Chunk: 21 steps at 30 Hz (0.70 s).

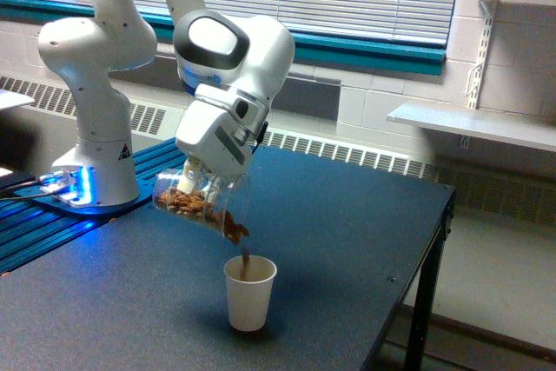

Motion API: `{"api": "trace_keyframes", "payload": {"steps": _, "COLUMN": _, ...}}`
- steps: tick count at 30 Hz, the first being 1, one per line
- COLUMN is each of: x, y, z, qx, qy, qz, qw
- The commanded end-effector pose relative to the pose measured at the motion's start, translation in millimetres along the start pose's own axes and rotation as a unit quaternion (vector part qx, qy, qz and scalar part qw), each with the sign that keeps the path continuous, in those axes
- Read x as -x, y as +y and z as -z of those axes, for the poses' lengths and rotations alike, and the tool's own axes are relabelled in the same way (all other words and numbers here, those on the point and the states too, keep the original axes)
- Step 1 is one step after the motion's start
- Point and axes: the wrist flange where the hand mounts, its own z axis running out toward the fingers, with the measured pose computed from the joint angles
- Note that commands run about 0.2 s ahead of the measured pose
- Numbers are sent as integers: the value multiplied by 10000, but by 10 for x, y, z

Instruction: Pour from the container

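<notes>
Exterior view has the tool (198, 182) clamped on the clear plastic cup (201, 207), tipped just above the paper cup (250, 292) on the desk (347, 241), so I'd tilt slowly and keep the rim centred.

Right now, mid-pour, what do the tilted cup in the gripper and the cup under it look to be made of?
The tilted cup looks like clear, glossy plastic: the brown nut-like pieces show straight through its wall. The cup under it looks like matte off-white paper, opaque, with a rolled rim; a coating cannot be told.
</notes>
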Motion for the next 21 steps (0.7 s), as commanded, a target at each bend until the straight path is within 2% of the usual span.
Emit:
{"api": "trace_keyframes", "payload": {"steps": 1, "x": -13, "y": -43, "z": 43, "qx": 92, "qy": 60, "qz": 186, "qw": 9998}}
{"api": "trace_keyframes", "payload": {"steps": 21, "x": 1, "y": -39, "z": 56, "qx": 260, "qy": 22, "qz": 377, "qw": 9989}}
